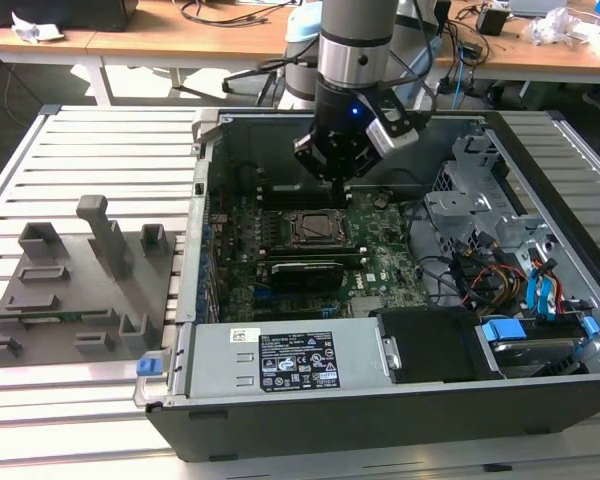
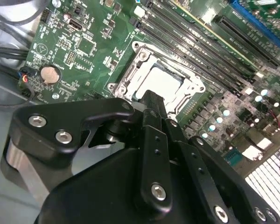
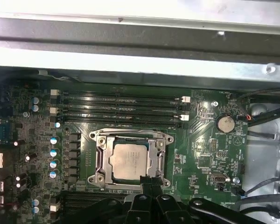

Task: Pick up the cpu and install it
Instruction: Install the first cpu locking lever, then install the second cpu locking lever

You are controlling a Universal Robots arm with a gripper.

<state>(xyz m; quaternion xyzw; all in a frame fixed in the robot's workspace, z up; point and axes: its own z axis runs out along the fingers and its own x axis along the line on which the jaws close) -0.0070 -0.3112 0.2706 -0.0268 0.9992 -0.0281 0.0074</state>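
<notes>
Arm (image 1: 355, 40) upright, wrist bent down, black pincer (image 1: 337, 182) pointing downward, holding nothing

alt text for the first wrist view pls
A silvery cpu sits in the metal socket frame on a green motherboard, with the black gripper just above the socket's edge. Memory slots run beside the socket.

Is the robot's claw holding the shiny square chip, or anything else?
Nothing seems held. The cpu lies in the socket frame on the motherboard, and the gripper hangs above the frame's edge, apart from the chip.
</notes>
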